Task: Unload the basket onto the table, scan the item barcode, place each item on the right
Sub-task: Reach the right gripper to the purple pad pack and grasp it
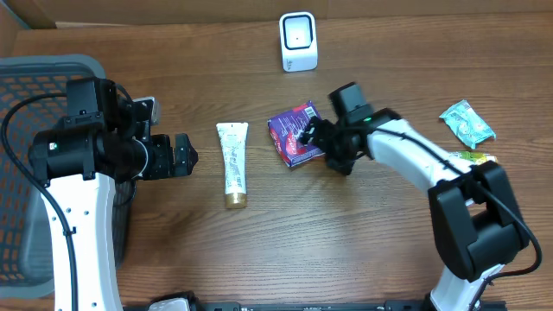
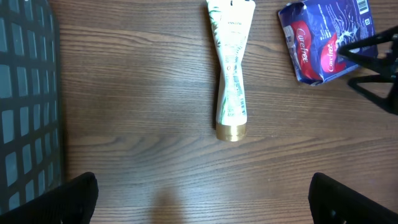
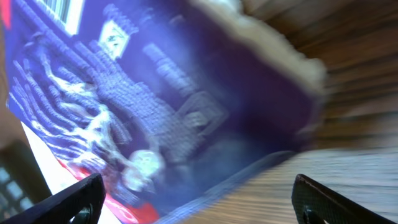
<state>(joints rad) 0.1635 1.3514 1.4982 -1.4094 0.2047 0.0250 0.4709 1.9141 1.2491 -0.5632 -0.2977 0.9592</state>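
A purple Carefree packet [image 1: 292, 135] lies flat on the wooden table, its barcode [image 2: 362, 6] facing up at one corner. My right gripper [image 1: 321, 142] hovers at the packet's right edge and stands open. In the right wrist view the packet [image 3: 155, 106] fills the frame, blurred, and nothing is clamped by the right gripper [image 3: 199, 202]. A white scanner [image 1: 298, 41] stands at the back. A white tube with a gold cap [image 1: 232, 163] lies left of the packet. My left gripper [image 1: 183, 155] is open, left of the tube [image 2: 231, 74].
A grey mesh basket [image 1: 34, 78] fills the far left, beside the left arm. A green packet [image 1: 467, 122] and a yellow-green one [image 1: 472, 158] lie at the right edge. Bare wood lies under the left gripper [image 2: 202, 205].
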